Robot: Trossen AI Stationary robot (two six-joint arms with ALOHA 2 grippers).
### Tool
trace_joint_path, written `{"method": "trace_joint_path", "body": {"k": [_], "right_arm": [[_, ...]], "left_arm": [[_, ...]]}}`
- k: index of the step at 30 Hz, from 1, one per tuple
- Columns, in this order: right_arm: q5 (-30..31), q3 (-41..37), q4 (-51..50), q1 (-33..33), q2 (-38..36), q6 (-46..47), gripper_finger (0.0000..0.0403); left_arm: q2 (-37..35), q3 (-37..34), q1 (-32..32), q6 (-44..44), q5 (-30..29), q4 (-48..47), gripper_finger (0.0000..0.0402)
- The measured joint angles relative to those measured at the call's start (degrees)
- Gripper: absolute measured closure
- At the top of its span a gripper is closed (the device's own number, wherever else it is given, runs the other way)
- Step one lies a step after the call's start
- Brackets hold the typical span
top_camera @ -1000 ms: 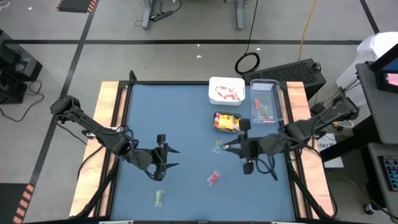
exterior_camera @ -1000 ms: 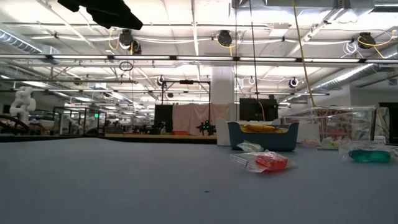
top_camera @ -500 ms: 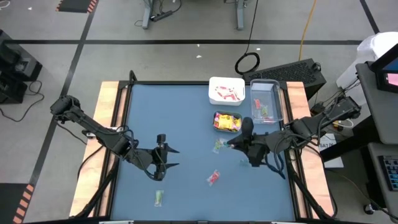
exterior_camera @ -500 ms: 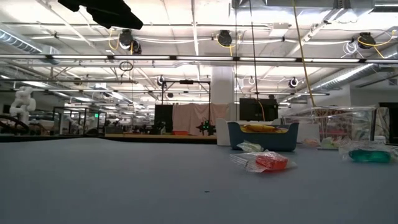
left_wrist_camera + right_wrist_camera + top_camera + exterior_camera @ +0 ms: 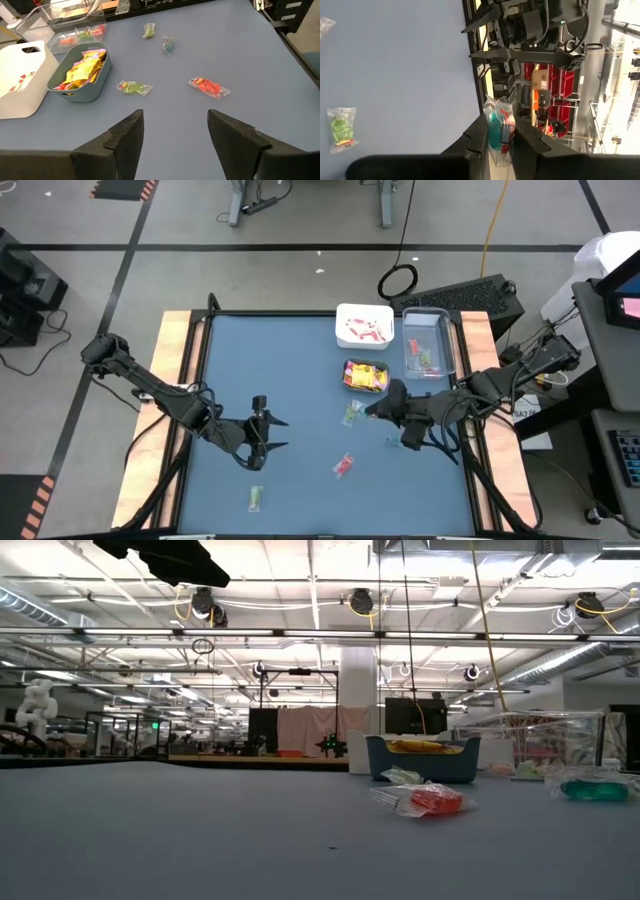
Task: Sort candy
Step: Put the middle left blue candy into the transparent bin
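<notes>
My right gripper (image 5: 374, 411) hovers over the table's right middle, shut on a teal candy in clear wrap (image 5: 498, 131). My left gripper (image 5: 281, 433) stands open above the table's left middle, pointing right, with nothing between its fingers (image 5: 175, 135). Loose candy lies flat on the blue table: a green piece (image 5: 351, 414) beside the right gripper, a red piece (image 5: 343, 466), a green piece (image 5: 256, 498) near the front edge and a teal piece (image 5: 393, 442). Yellow packets fill a teal container (image 5: 366, 376). My right gripper pinches the teal candy by its clear wrapper (image 5: 496, 142) between its two fingers. The candy's body and its far wrapper end stick out past the fingertips. The fingers come from the table's right side, slanting a little down. The candy is lifted clear of the table.
A white container (image 5: 365, 326) with red-printed sweets and a clear container (image 5: 427, 345) with mixed pieces stand at the far right, behind the teal one. The table's left half and far left corner hold nothing but my left arm and the green candy near the front edge.
My right gripper has rolled about its own pointing line by well over half a quarter turn, staying over the same spot and still shut on the teal candy. The candies on the table have not moved.
</notes>
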Motion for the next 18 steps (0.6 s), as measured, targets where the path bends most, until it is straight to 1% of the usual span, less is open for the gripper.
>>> {"method": "trace_joint_path", "body": {"k": [7, 15, 18], "right_arm": [[-0.06, 0.0, 0.0, 0.0, 0.0, 0.8, 0.0349], [-0.35, 0.0, 0.32, 0.04, 0.02, 15.88, 0.0349], [-0.57, 0.0, 0.52, 0.04, 0.02, 22.93, 0.0349]], "left_arm": [[0.0, 0.0, 0.0, -0.01, 0.0, 0.0, 0.0176], [0.0, 0.0, 0.0, -0.03, 0.0, 0.0, 0.0176], [0.0, 0.0, 0.0, -0.05, 0.0, 0.0, 0.0176]]}}
